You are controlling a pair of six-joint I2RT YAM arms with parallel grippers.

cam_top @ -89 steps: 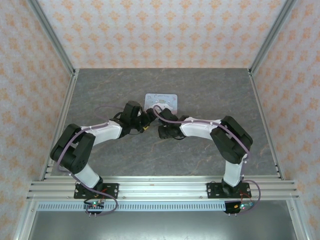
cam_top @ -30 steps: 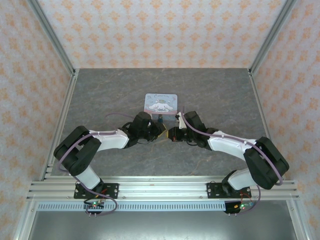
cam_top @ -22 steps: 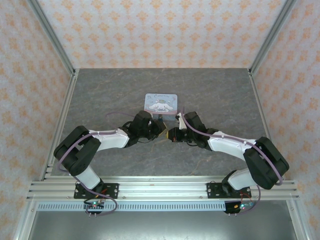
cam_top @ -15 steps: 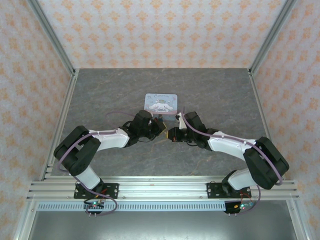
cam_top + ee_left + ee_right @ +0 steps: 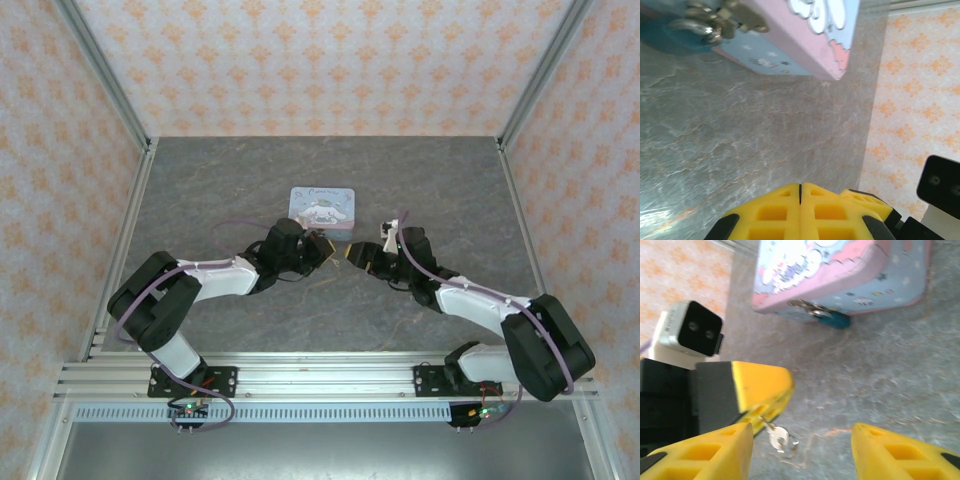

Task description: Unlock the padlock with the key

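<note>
The padlock (image 5: 834, 319), small with a teal-blue body, hangs by its silvery shackle from the clasp of the pale blue tin (image 5: 850, 275); it is also at the top left of the left wrist view (image 5: 675, 37). The tiny silvery key (image 5: 778, 436) sticks out of my left gripper's yellow fingertips (image 5: 765, 385), head outward, well above the table. My left gripper (image 5: 325, 247) is shut, its pads pressed together (image 5: 800, 189). My right gripper (image 5: 801, 445) stands open near the key's head without touching it, just right of the left one (image 5: 352, 254).
The tin (image 5: 322, 208) lies flat on the grey stone-patterned table (image 5: 200, 180), just beyond both grippers. The left wrist camera (image 5: 690, 329) is close on the right gripper's left. Patterned walls enclose the table on three sides.
My right gripper has opened, let go of the key and drawn back to the right. The left gripper closed and now has the key.
</note>
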